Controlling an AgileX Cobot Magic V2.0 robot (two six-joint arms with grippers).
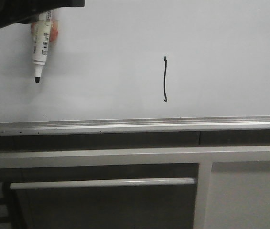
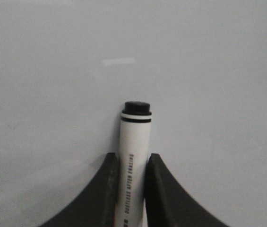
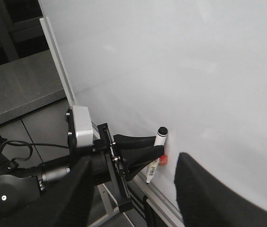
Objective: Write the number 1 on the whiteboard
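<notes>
The whiteboard (image 1: 182,33) fills the upper half of the front view, with its silver rail (image 1: 135,125) along the lower edge. The number 1 (image 1: 165,79), a thin black wavy stroke, stands right of centre. At the top left my left gripper (image 1: 43,18) is shut on a white marker (image 1: 41,45), whose black tip points down, well left of the stroke. In the left wrist view both fingers (image 2: 109,189) press the marker's barrel (image 2: 135,142). My right gripper (image 3: 133,189) is open and holds nothing; it faces the whiteboard (image 3: 194,71) and the left gripper (image 3: 140,151). A small orange part (image 3: 162,160) shows behind the marker (image 3: 158,144).
Below the rail is a cabinet with a pale horizontal bar handle (image 1: 101,182) and white-framed panels (image 1: 247,191). The right wrist view shows the left arm's white wrist camera box (image 3: 81,126), black cables (image 3: 10,146) and grey floor tiles (image 3: 20,85).
</notes>
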